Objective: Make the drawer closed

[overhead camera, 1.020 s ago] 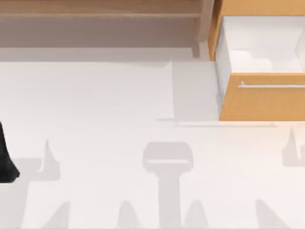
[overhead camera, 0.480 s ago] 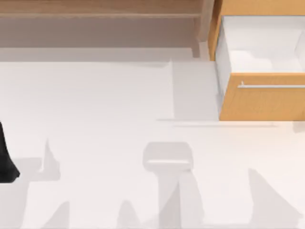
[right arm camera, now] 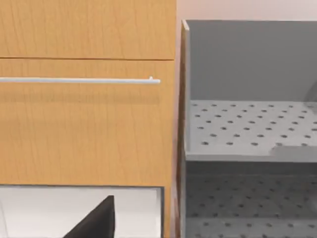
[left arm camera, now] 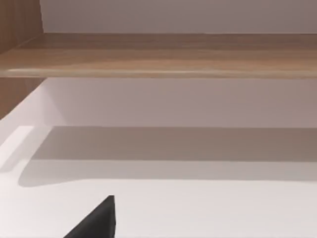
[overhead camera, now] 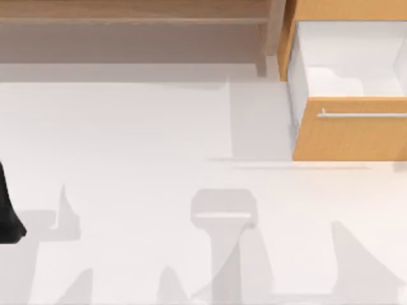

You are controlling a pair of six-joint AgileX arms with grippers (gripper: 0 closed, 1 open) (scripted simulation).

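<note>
The drawer (overhead camera: 348,136) stands pulled out at the table's back right. Its flat orange-tan front faces the table, and its white inner walls (overhead camera: 356,60) are open to view from above. A thin silver bar handle (overhead camera: 364,115) runs across the top of the front. In the right wrist view the front (right arm camera: 84,134) and handle (right arm camera: 79,80) of a closed drawer above this one are close ahead, with a dark part of my right gripper (right arm camera: 97,222) low in the picture, apart from the front. My left arm (overhead camera: 6,217) rests at the table's left edge, and a dark part of my left gripper (left arm camera: 97,223) hangs over the bare table.
A long brown wooden shelf (overhead camera: 133,16) runs along the back left, with a post (overhead camera: 262,44) beside the drawer. In the right wrist view a grey perforated rack (right arm camera: 247,134) stands next to the closed drawer front. The white tabletop (overhead camera: 159,146) spreads out before them.
The shadows on the table's front right have shifted and widened. The drawer and my left arm have stayed where they were.
</note>
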